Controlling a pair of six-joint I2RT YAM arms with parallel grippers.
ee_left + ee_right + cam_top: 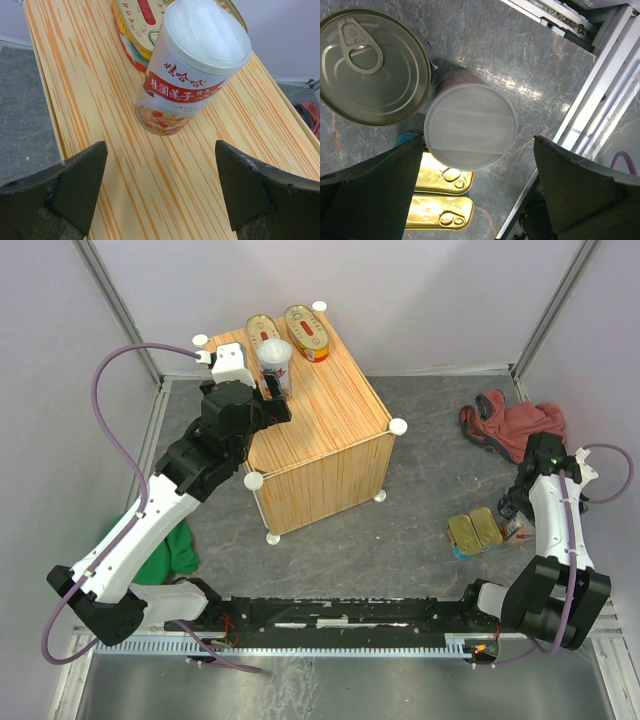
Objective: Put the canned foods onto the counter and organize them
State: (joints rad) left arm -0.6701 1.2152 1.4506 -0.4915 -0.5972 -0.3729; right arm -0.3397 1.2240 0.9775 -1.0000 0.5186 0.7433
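The counter point(320, 430) is a wood-grain box with white knobs. Two oval gold cans with red labels point(264, 332) point(307, 332) lie at its back edge. A tall white-lidded can point(275, 360) stands upright in front of them, and shows in the left wrist view point(192, 70). My left gripper point(160, 185) is open and empty over the counter top, just short of that can. My right gripper point(477, 185) is open above a second white-lidded can point(470, 125) on the floor. Beside it are a round pull-ring tin point(372, 65) and two rectangular gold tins point(445, 180) point(437, 212).
A red cloth point(510, 425) lies on the floor at the far right. A green cloth point(175, 545) lies under my left arm. A metal frame rail point(600, 80) runs close beside the right gripper. The grey floor point(400, 530) spreads between the counter and the tins.
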